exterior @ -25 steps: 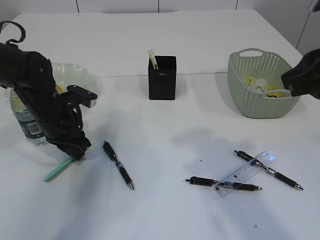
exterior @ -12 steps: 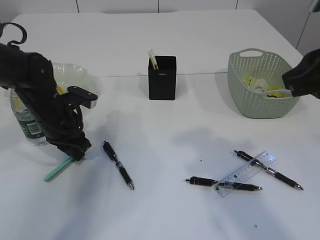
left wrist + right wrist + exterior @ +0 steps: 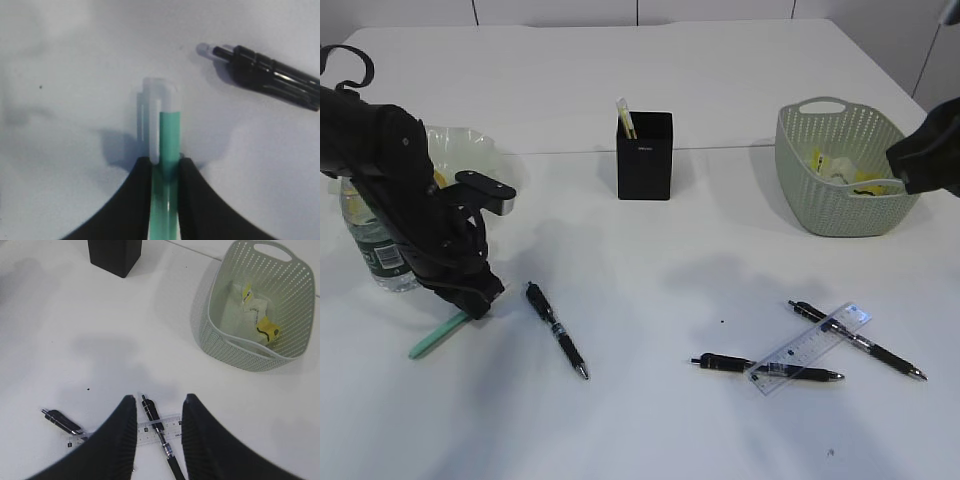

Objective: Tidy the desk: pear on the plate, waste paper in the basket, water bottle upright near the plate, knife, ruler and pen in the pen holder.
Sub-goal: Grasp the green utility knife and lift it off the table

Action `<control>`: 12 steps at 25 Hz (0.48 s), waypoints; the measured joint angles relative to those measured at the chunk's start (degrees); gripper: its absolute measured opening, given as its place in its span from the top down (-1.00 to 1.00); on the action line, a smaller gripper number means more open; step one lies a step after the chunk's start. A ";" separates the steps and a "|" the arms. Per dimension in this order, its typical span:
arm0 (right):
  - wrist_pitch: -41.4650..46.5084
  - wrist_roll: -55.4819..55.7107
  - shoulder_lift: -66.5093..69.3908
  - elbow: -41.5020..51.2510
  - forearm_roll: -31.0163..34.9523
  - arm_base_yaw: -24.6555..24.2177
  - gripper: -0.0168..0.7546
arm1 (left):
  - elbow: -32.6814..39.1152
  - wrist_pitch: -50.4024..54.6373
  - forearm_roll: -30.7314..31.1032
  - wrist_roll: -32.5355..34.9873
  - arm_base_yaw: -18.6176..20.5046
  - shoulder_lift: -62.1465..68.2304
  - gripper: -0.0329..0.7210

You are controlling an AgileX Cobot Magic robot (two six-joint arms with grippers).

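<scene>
We judge the tidying roughly half done: waste paper lies in the basket, the water bottle stands upright beside the plate, and the pen holder already holds one item. Three black pens and the ruler remain on the desk. Our left gripper pinches a green pen with a translucent clip, lying on the desk near the bottle. Our right gripper hovers, jaws apart and empty.
</scene>
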 joint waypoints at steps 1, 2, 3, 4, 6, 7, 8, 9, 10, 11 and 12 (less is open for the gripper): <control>0.00 0.00 0.00 0.00 0.00 0.00 0.28 | 0.00 0.00 -0.43 0.00 0.00 0.00 0.70; 0.00 0.00 0.00 0.00 0.00 0.00 0.28 | -0.26 0.29 -0.84 0.00 0.00 0.12 0.70; 0.00 0.00 0.00 0.00 0.00 0.00 0.28 | -0.70 0.96 -1.24 0.00 0.00 0.19 0.70; 0.00 0.00 0.00 0.00 0.00 0.00 0.28 | -1.12 1.72 -1.72 0.00 0.00 0.45 0.70; 0.00 0.00 0.00 0.00 0.00 0.00 0.28 | -2.92 4.27 -2.56 0.00 0.00 0.87 0.71; 0.00 0.00 0.00 0.00 0.00 0.00 0.28 | -3.80 5.38 -2.92 0.00 0.00 1.11 0.71; 0.00 0.00 0.00 0.00 0.00 0.00 0.28 | -4.88 6.15 -3.38 0.00 0.00 1.27 0.71; 0.00 0.00 0.00 0.00 0.00 0.00 0.28 | -5.96 6.81 -3.77 0.00 0.00 1.27 0.71; 0.00 0.00 0.00 0.00 0.00 0.00 0.28 | -7.03 7.56 -4.17 0.00 0.00 1.27 0.72; 0.00 0.00 0.00 0.00 0.00 0.00 0.28 | -7.81 7.94 -4.46 0.00 0.00 1.27 0.72; 0.00 0.00 0.00 0.00 0.00 0.00 0.28 | -8.53 8.38 -4.87 0.00 0.00 1.27 0.72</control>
